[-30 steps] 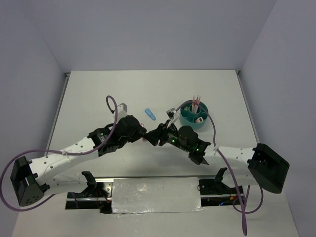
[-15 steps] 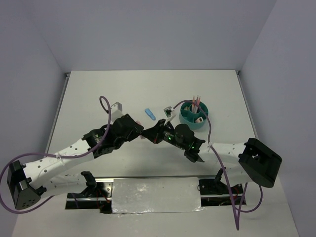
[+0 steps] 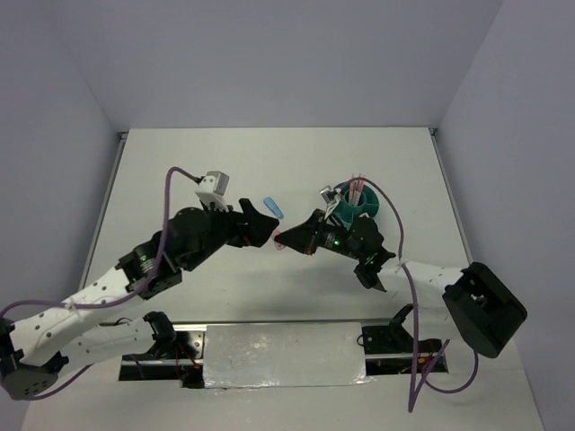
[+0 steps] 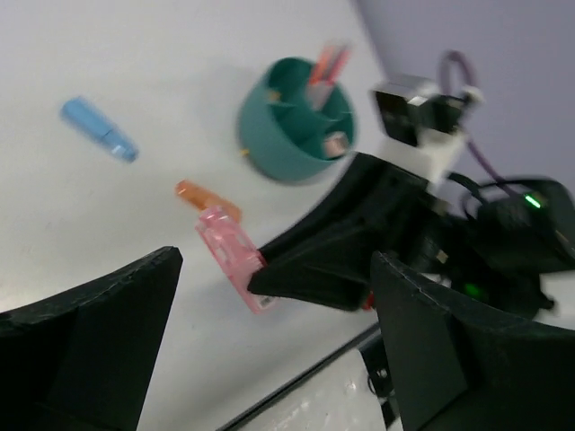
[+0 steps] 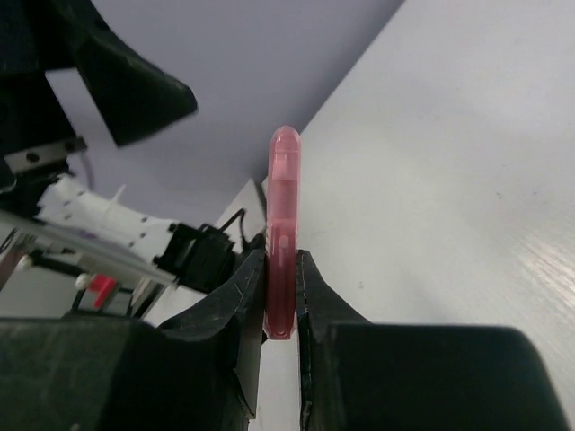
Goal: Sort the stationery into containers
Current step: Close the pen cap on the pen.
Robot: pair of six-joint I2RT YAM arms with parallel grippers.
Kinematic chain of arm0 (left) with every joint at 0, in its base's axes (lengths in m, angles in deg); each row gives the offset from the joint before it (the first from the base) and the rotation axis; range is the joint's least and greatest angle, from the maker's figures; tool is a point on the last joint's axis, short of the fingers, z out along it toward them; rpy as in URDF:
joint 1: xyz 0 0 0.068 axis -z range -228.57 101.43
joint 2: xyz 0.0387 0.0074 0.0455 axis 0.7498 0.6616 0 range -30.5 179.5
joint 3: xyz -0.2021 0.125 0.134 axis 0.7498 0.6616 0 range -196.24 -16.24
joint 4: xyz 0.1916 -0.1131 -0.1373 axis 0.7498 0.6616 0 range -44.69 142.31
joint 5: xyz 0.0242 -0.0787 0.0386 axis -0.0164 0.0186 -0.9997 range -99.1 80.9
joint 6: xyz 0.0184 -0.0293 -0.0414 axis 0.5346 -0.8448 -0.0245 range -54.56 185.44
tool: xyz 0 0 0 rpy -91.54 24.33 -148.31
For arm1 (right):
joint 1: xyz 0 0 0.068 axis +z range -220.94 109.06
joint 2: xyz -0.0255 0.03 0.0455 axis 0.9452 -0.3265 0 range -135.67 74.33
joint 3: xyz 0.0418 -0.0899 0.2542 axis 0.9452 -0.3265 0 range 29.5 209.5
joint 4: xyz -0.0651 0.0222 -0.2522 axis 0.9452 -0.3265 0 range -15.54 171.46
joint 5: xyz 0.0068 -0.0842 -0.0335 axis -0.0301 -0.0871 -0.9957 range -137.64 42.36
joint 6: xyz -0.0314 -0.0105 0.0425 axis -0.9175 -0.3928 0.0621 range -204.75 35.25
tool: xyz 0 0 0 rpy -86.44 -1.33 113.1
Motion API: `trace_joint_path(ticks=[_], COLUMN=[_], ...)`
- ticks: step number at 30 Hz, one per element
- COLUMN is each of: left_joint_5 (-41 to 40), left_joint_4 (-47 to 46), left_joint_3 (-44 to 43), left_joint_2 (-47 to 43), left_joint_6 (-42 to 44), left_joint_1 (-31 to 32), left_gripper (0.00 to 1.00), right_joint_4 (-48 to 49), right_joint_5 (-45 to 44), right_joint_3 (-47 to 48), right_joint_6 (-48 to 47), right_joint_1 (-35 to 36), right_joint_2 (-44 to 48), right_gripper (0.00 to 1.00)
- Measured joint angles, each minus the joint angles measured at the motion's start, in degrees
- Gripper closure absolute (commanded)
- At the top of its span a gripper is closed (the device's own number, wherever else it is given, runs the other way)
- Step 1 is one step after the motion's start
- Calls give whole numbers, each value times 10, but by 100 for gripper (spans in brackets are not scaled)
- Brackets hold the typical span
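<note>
Pink piece [image 5: 283,224]: translucent, oblong, rounded at its free end, with a ridged body seen from the left wrist camera. It was clamped edge-on by its lower end, and most of its length stood out past the fingertips. It was held over mid-table, left of the teal cup [image 4: 277,154]. It was clear of the table [image 3: 180,171].

Right gripper [image 3: 286,241]: jaws closed tight on the pink piece, one finger pressed on each flat face. The right arm ran in low from its base at the near right and crossed in front of the cup, so it hid part of the cup in the overhead view. Its gripper pointed left.

Left gripper [image 3: 257,224]: jaws spread wide with nothing between them. The left arm rose from the near left and angled toward the centre, with the wrist turned so the fingers pointed right at the right gripper. The two sets of fingertips were close together but looked apart.

Orange piece [image 4: 205,197]: lay flat on the table between the pink piece and the cup, near both.

Blue piece [image 3: 272,207]: lay flat on the table, just beyond the left gripper and well left of the cup.

Pens [image 4: 328,65]: orange-red, stood tilted in a far compartment of the cup. A small pale block [image 4: 336,144] sat in another compartment.
</note>
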Motion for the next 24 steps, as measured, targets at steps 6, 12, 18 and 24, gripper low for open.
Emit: trace_joint_path(ticks=[6,12,18,24], left_joint_5=[122,197,285,323], left_joint_4=[-97,-151,-223,-257], left_joint_3=[20,27,45,46], left_joint_2=[-97,-102,-61,-32], left_joint_6=[144,180,154,133], left_joint_1=[0,0,0,-5], left_gripper=[7,12,32,50], right_joint_4=[-9,-10,-64,-95], right_joint_5=[112,156,151,136], right_joint_3=[-1,0,24,35], right_joint_6=[7,0,-26,-47], right_joint_1=[-16,-9,4,7], right_joint_2=[104,210,224,233], right_gripper=[100,100,100,100])
